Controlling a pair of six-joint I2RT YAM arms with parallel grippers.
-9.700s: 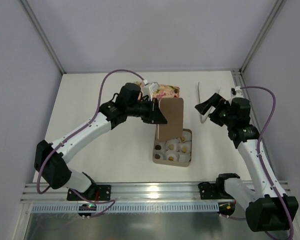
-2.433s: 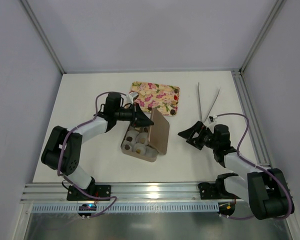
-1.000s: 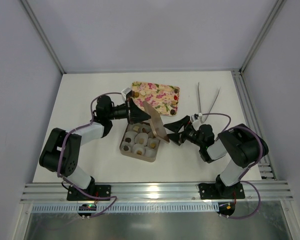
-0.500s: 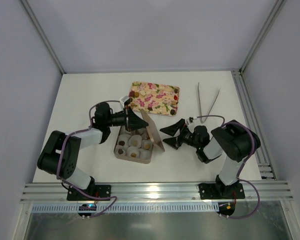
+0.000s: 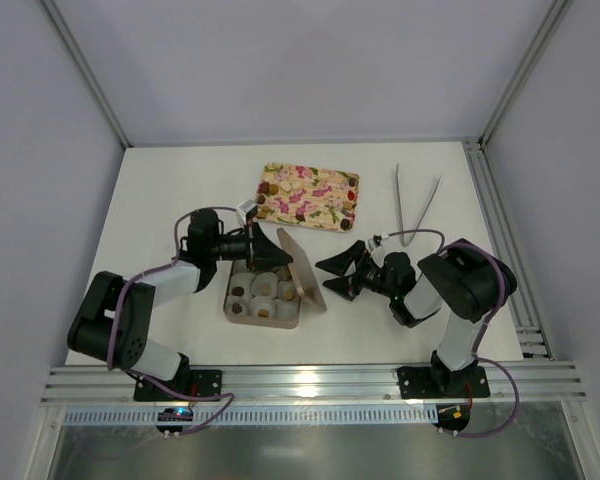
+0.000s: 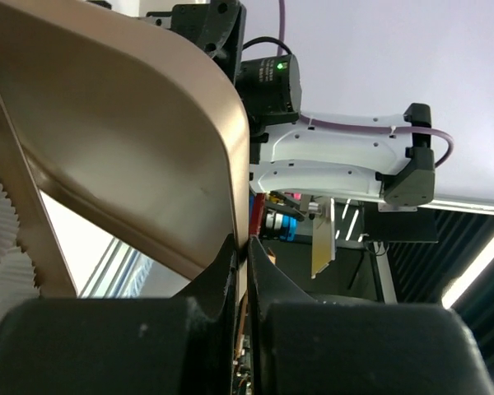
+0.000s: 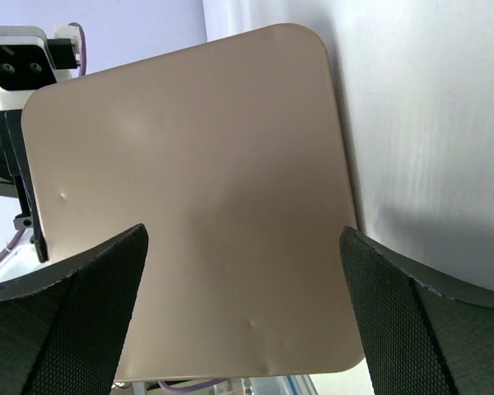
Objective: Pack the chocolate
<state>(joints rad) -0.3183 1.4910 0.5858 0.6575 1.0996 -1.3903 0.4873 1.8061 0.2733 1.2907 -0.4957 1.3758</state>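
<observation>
A tan box (image 5: 236, 310) holds white paper cups (image 5: 263, 286) with dark brown and golden chocolate pieces (image 5: 288, 293) in them. Its loose lid (image 5: 301, 271) stands tilted over the box's right side. My left gripper (image 5: 267, 250) is shut on the lid's edge; in the left wrist view the fingers (image 6: 227, 271) pinch the thin edge of the lid (image 6: 132, 140). My right gripper (image 5: 340, 272) is open just right of the lid. In the right wrist view its fingers (image 7: 74, 321) stand wide apart in front of the lid's outer face (image 7: 189, 197), without touching it.
A pink-and-cream floral tray (image 5: 310, 196) lies behind the box with a few small brown pieces on it. Metal tongs (image 5: 416, 205) lie at the back right. The frame rail (image 5: 300, 385) runs along the near edge.
The box and lid have slid left and toward the near edge with my left gripper. My right gripper has followed leftward and stays open by the lid.
</observation>
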